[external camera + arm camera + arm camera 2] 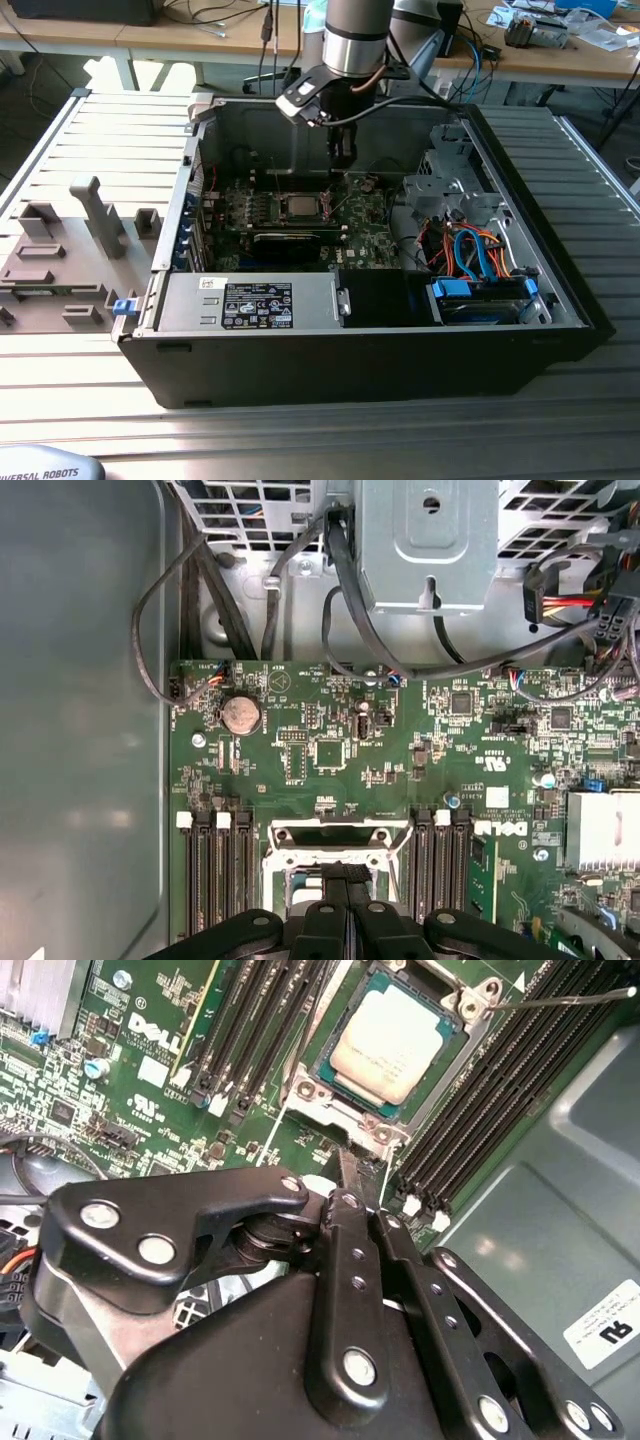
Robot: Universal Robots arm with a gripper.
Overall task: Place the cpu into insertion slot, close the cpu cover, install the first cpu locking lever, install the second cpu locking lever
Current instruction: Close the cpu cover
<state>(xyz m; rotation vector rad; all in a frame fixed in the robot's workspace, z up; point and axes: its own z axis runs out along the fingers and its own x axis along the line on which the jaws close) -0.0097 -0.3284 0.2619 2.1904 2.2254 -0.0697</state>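
Jaws closed, cpu [393, 1040] in insertion slot [345, 1115]

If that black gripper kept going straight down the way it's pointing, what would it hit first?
Most likely the silvery metal border of the square socket, just beside the flat silver-grey cpu seated in it. The black gripper hangs close above that edge, though depth is hard to judge.
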